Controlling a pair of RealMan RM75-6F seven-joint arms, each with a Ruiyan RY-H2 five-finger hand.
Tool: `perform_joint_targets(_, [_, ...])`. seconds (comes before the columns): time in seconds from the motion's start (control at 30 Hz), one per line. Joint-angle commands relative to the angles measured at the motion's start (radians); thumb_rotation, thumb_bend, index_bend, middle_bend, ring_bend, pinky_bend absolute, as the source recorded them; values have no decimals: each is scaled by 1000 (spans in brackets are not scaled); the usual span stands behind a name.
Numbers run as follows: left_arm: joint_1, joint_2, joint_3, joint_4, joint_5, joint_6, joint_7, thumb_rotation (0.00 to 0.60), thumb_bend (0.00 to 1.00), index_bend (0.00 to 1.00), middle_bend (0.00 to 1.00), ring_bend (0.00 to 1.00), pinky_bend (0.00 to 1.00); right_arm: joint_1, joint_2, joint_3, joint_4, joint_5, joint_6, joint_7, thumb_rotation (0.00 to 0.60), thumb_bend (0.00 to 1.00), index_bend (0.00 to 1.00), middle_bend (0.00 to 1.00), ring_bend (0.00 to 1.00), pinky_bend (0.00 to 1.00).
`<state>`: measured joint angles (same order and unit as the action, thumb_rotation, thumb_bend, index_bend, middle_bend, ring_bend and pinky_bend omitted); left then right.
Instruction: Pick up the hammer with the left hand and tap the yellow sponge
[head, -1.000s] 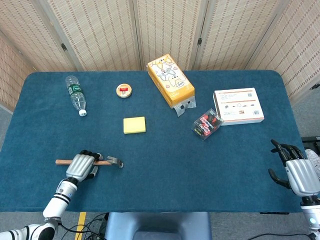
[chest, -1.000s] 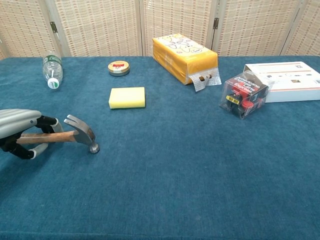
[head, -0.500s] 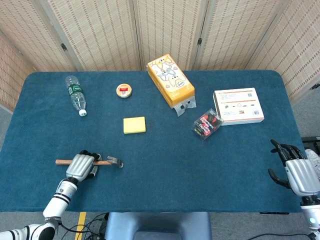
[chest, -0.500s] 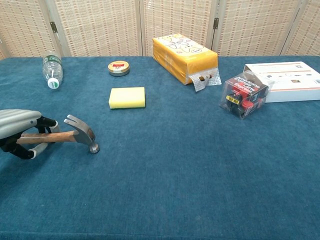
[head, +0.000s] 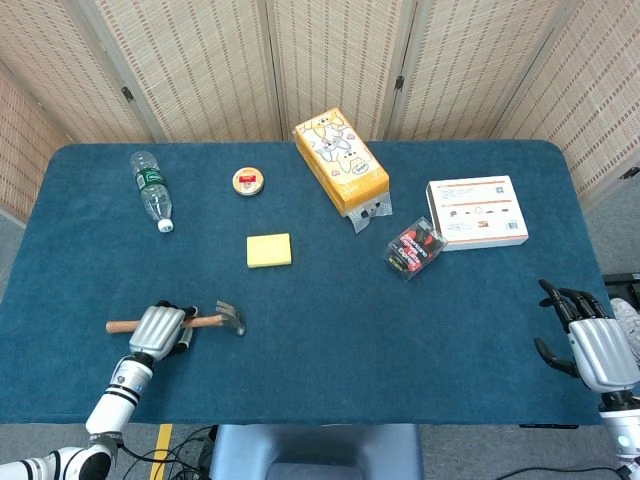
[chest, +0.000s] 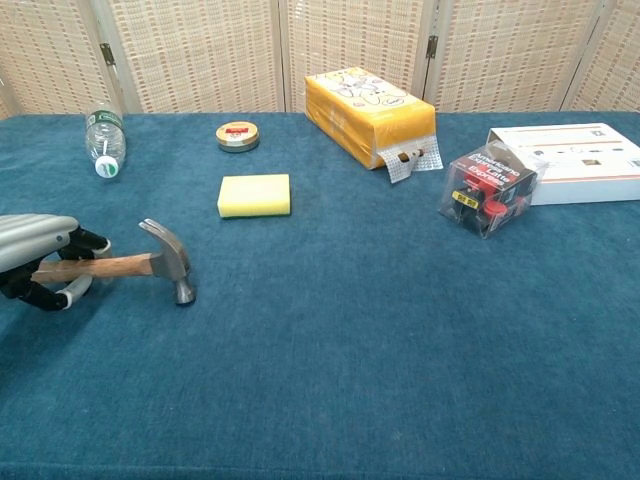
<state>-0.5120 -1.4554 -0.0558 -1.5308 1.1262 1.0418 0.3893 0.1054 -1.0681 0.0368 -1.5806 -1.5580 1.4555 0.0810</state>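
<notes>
My left hand grips the wooden handle of the hammer near the table's front left. The metal head points down, its face close to the blue cloth; whether it touches I cannot tell. The yellow sponge lies flat further back and to the right of the hammer, apart from it. My right hand hangs off the table's front right corner, fingers apart and holding nothing; the chest view does not show it.
A water bottle lies at the back left and a small round tin behind the sponge. An orange carton, a clear box of small parts and a white box stand to the right.
My left hand has raised the hammer slightly and turned it, so the head now hangs straighter down. The right hand has barely moved.
</notes>
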Motion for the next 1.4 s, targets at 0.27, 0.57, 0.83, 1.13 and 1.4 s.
perform_joint_targets(0.27, [6,-7,-2,24,41,11,-56,600,681,588,652,542,384,0,2,1,-6,2,0,-5,600,260,57,334,180,191])
perform_joint_targets(0.57, [9,-16,2,73,127,20,-167,600,683,670,753,596,474,1,1,1,-8,5,-2,-9,600,260,57,334,180,191])
perform_joint_targets(0.83, [7,-29,7,124,235,49,-305,600,683,723,821,669,603,-1,4,1,-12,6,0,-14,600,260,57,334,180,191])
perform_joint_targets(1.13, [-16,-35,7,189,373,104,-481,600,683,747,851,697,658,-2,6,2,-22,7,2,-24,600,260,57,338,186,191])
perform_joint_targets(1.4, [-81,-43,-48,254,436,142,-582,600,683,763,879,728,705,-8,12,1,-36,4,12,-36,600,260,57,342,191,191])
